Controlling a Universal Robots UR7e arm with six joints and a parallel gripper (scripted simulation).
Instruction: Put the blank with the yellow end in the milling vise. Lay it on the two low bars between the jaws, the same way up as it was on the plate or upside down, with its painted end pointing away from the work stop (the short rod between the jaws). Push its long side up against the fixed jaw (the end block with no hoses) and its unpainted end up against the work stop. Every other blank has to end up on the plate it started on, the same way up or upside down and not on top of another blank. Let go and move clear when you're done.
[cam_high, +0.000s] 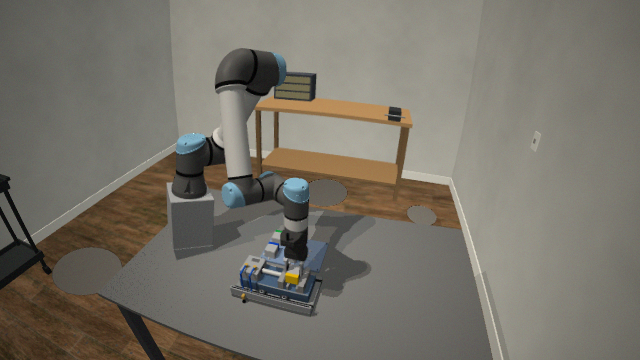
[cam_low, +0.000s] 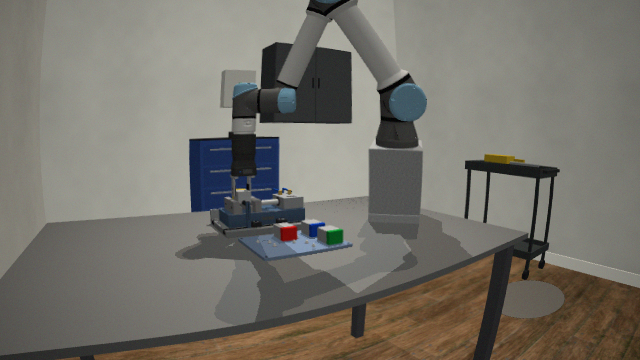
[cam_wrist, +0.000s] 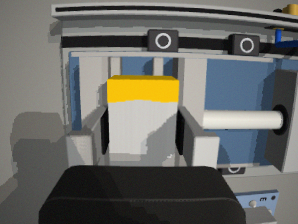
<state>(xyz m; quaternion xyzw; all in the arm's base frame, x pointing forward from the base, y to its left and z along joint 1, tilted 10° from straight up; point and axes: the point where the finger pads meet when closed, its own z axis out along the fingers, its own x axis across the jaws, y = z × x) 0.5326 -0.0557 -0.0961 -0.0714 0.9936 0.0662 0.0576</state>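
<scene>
Clamping the yellow blank (cam_high: 292, 278) (cam_low: 243, 195) (cam_wrist: 143, 125) in the hand (cam_high: 294, 268) (cam_low: 241, 192) (cam_wrist: 142, 120), at the vise (cam_high: 300, 292) (cam_low: 280, 216) (cam_wrist: 235, 90), with yellow end facing near in the top view. Cannot confirm contact with bars or stop. Showing red (cam_low: 286, 232), blue (cam_high: 271, 250) (cam_low: 313, 228) and green (cam_high: 276, 237) (cam_low: 331, 235) blanks on the plate (cam_high: 320, 250) (cam_low: 275, 251).

"Is the light strong?"
"Yes, it is rather bright; clear shadows lie across the counter (cam_high: 400, 310) (cam_low: 150, 280)."
"And its edges?"
"The near edge looks curved in the exterior view."

The work stop (cam_low: 247, 214) is too small to tell in 2 views.
</scene>
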